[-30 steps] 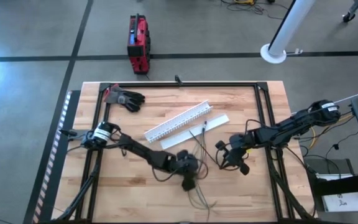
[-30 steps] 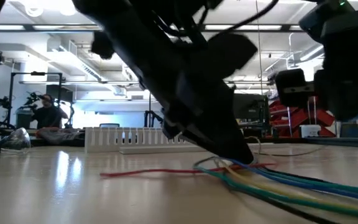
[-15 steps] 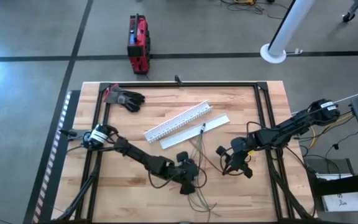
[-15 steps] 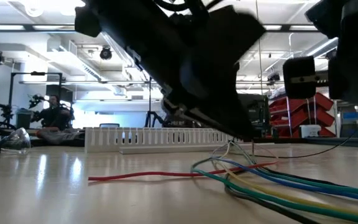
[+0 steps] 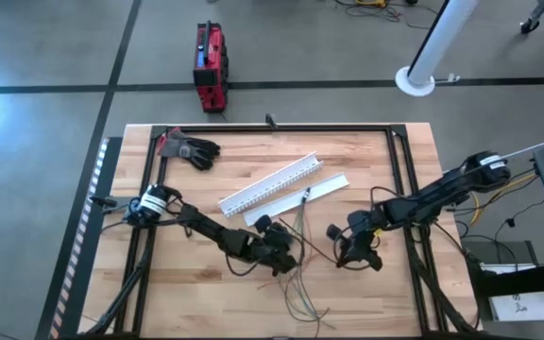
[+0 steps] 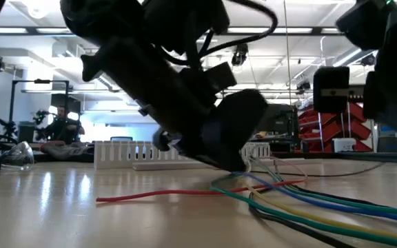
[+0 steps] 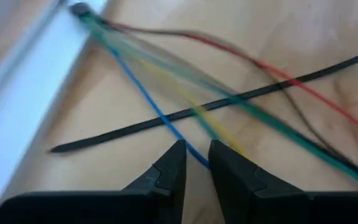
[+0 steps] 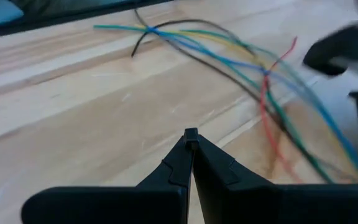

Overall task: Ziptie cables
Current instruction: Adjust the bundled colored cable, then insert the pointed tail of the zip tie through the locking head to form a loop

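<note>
Low over mid-table, left gripper (image 5: 280, 253) at the end of an arm stretched diagonally from the left edge; fingers (image 7: 166, 171) slightly parted, nothing between them, tips just above the cables (image 7: 216, 102). Cables fan from the white lid (image 5: 296, 200) toward the near edge, a black ziptie (image 7: 229, 99) lying across them. Right gripper (image 5: 345, 247) just right of the bundle, arm bent, fingers pressed together, empty.

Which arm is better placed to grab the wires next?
Probably the left. Its gripper, fingers narrowly parted, sits right over the wires beside the black zip tie. The right gripper is shut, with the wires farther ahead of it.
</note>
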Controlling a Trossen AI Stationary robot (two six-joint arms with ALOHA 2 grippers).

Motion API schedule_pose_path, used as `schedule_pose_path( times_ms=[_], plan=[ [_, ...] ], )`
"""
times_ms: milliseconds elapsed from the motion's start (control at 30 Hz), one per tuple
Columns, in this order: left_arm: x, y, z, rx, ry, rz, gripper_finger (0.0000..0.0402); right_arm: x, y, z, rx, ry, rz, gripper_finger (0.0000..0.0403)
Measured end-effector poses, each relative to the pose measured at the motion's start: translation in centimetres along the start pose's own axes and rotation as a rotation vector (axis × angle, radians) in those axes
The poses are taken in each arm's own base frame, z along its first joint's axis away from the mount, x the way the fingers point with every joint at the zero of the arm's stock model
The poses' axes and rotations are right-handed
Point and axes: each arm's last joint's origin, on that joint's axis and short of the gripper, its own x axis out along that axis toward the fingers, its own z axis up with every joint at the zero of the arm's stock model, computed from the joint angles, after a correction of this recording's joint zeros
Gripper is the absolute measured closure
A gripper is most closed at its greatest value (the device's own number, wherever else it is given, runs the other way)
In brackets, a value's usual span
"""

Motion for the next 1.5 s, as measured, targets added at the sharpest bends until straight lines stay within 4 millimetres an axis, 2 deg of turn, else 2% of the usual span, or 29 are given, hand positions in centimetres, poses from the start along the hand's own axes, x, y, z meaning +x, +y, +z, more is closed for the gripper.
schedule_pose_path(
  times_ms=[133,200,367,533,700,933,1000,1100,1267,1400,1500],
  plan=[
    [-0.9,-2.1,0.5,0.032,0.002,-0.181,0.0342,1.1,0.1,-0.8,0.026,-0.024,0.078,0.0403],
    [-1.6,-2.9,0.7,0.058,0.008,-0.214,0.0342,1.6,0.1,-1.2,0.04,-0.022,0.114,0.0403],
    [-2.9,-3.0,1.0,0.059,0.071,-0.109,0.0342,3.0,-0.6,-1.4,0.085,0.014,0.143,0.0403],
    [-3.4,-1.8,0.2,-0.018,0.147,-0.005,0.0342,3.7,-1.2,-1.3,0.025,0.026,0.137,0.0403],
    [-3.4,-0.5,-0.9,-0.064,0.188,0.069,0.0342,3.8,-1.8,-1.2,-0.044,0.109,0.045,0.0403],
    [-3.1,0.5,-1.7,-0.087,0.185,0.085,0.0342,3.9,-2.2,-1.0,-0.065,0.182,0.016,0.0403],
    [-3.6,0.9,-1.7,-0.078,0.223,0.095,0.0342,3.9,-2.2,-1.0,-0.065,0.183,0.015,0.0403],
    [-5.5,1.7,-1.9,-0.041,0.28,0.157,0.0342,3.9,-2.2,-1.1,-0.065,0.186,0.016,0.0403],
    [-8.2,4.3,-2.5,0.005,0.307,0.275,0.0342,4.0,-2.2,-1.1,-0.068,0.189,0.016,0.0403],
    [-7.9,5.7,-3.9,0.009,0.252,0.239,0.0342,4.0,-2.4,-1.0,-0.071,0.187,0.012,0.0403],
    [-6.9,6.5,-5.0,-0.082,0.174,0.182,0.0342,4.1,-2.5,-0.7,-0.074,0.189,0.0,0.0403]
  ],
)
